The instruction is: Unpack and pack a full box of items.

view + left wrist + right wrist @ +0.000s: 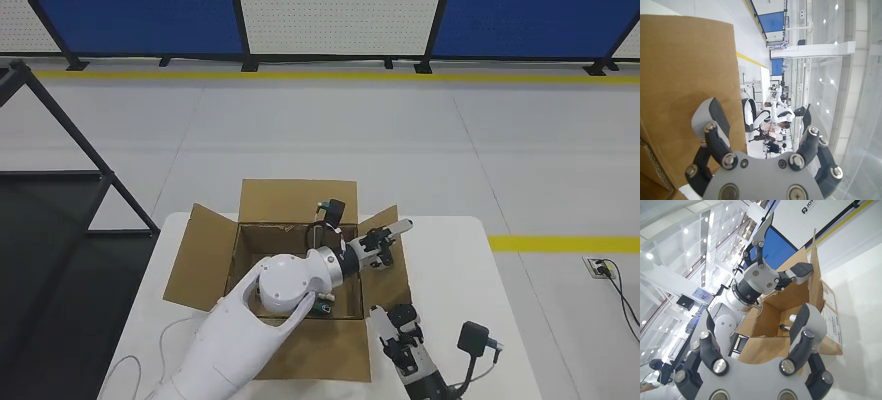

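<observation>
Cardboard box (pixel 200 255) (pixel 687 66) (pixel 831 336): one, standing open on the white table (pixel 450 290), all four flaps spread outward. Contents seen through the opening: a small white cylinder (pixel 793 317) on the box floor, with a small dark piece beside it that cannot be identified. Left hand (pixel 388 240) (pixel 761 113) (pixel 785 245): above the box's right side, fingers spread wide and holding nothing, one finger pad (pixel 802 270) close against the raised right flap; contact cannot be confirmed. Right hand (pixel 398 322) (pixel 757 317): low over the table just beside the box's near right corner, fingers apart, empty. Black block (pixel 473 337) with cable: the right arm's wrist camera, mounted on the arm, apart from the box.
</observation>
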